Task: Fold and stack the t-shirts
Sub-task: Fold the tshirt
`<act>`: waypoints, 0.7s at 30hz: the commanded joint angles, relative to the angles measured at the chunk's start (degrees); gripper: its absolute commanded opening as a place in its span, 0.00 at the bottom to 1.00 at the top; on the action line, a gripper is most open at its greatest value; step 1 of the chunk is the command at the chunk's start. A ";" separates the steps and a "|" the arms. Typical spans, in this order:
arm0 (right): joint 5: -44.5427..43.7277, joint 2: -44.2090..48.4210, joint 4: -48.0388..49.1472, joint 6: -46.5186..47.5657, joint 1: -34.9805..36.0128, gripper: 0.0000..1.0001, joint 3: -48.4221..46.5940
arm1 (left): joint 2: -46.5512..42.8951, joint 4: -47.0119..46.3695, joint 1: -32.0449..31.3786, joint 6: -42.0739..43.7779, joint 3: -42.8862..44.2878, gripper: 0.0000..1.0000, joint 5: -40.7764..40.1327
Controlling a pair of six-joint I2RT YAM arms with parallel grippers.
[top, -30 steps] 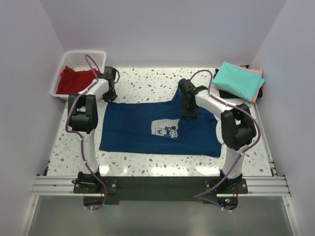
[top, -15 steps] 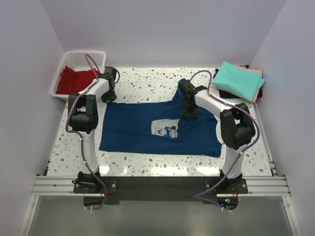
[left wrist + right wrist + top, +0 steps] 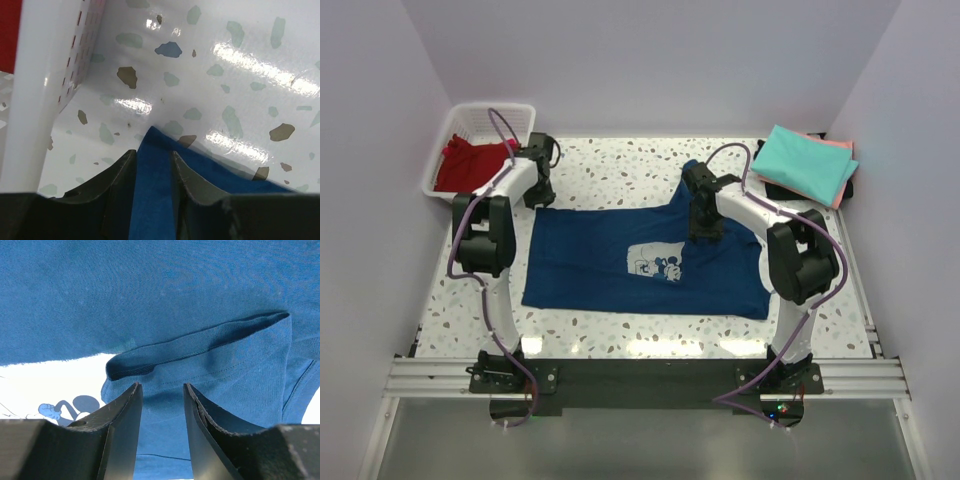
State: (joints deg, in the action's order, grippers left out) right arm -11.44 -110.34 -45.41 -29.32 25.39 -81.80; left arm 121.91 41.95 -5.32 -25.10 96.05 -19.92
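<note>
speckled table (image 3: 620, 165) is covered by the navy t-shirt (image 3: 590, 260), spread flat for folding, its far side straddled by left claw (image 3: 153, 156) and right claw (image 3: 161, 388), jaws parted.

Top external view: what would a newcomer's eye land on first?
The navy t-shirt with its pale cartoon print lies spread mid-table, the left gripper at its far-left corner, the right gripper by its collar. A folded teal-and-pink stack sits far right; a red tee lies in the white basket far left.
</note>
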 commanded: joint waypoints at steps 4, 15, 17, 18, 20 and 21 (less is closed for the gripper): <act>-1.13 0.92 0.06 0.32 -0.08 0.42 0.15 | -1.85 0.76 -0.74 -1.09 -1.04 0.40 1.11; -1.92 1.97 -0.21 0.67 -0.16 0.42 0.94 | 2.45 -5.04 -0.74 -0.74 -2.89 0.43 -0.46; -2.09 2.15 -0.47 0.67 -0.16 0.42 1.03 | 3.51 -5.48 -0.74 -0.56 -3.06 0.43 -1.08; -2.35 2.33 -0.56 0.58 -0.08 0.42 1.12 | 3.69 -5.74 -0.83 -0.47 -3.15 0.43 -1.43; -2.53 2.68 -0.47 0.49 -0.08 0.42 1.38 | 3.60 -6.53 -0.74 -0.39 -3.94 0.43 -1.96; -2.62 2.59 -0.47 0.41 -0.16 0.41 1.64 | 3.60 -6.88 -0.74 -0.30 -4.03 0.43 -2.14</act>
State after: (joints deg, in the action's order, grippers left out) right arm -12.47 -110.34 -45.47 -29.26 25.39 -80.95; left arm 123.33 38.09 -6.04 -25.45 93.08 -20.56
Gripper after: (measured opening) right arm 0.418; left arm 0.432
